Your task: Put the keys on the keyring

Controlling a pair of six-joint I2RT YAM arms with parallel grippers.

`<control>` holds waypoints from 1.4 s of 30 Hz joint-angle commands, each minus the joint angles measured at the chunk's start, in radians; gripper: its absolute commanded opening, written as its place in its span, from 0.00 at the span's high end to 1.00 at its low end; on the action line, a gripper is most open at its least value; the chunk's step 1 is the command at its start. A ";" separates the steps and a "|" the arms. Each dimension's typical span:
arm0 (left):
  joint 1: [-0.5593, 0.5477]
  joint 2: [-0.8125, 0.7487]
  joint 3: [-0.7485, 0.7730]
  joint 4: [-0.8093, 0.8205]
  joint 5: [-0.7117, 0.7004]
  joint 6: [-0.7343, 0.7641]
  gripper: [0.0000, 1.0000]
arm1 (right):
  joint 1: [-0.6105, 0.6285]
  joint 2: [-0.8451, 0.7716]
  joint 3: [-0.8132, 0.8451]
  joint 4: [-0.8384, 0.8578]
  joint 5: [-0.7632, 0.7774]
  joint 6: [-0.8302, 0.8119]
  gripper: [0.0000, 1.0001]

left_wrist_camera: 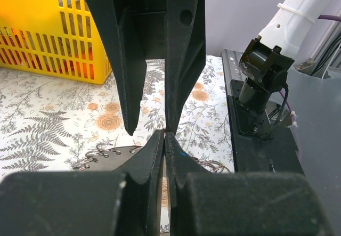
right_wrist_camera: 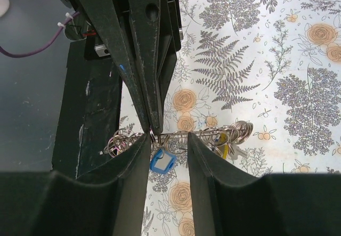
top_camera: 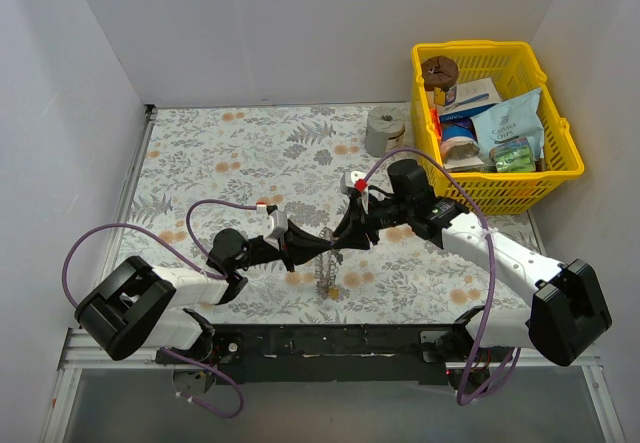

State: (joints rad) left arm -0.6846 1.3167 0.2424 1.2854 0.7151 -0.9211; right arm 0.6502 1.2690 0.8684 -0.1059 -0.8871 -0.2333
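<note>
Keyring (right_wrist_camera: 181, 136): thin wire, likely light, springy, slippery; held above table (top_camera: 250, 153), pinched at 1 end by pressed-together left gripper (right_wrist_camera: 152, 129); blue key (right_wrist_camera: 161, 160) hangs between spread right gripper (right_wrist_camera: 168, 138) fingers, best gripped by its plastic head.

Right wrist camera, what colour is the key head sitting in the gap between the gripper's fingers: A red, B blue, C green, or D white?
B: a blue key head sits just below the keyring, in the gap between the fingers of the right gripper.
</note>
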 commanded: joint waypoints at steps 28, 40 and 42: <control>-0.004 -0.014 0.047 0.052 0.014 0.002 1.00 | 0.005 0.013 -0.022 0.043 -0.044 -0.008 0.87; -0.004 -0.017 0.047 0.035 0.009 0.007 1.00 | 0.005 0.012 -0.034 0.072 -0.044 0.009 0.95; -0.004 -0.016 0.051 0.031 0.014 0.005 1.00 | 0.005 0.018 -0.032 0.072 -0.041 0.012 0.99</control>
State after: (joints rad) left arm -0.6823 1.3174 0.2558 1.2785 0.7097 -0.9203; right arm 0.6502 1.2720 0.8352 -0.0856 -0.9237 -0.2325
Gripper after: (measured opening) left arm 0.017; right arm 0.046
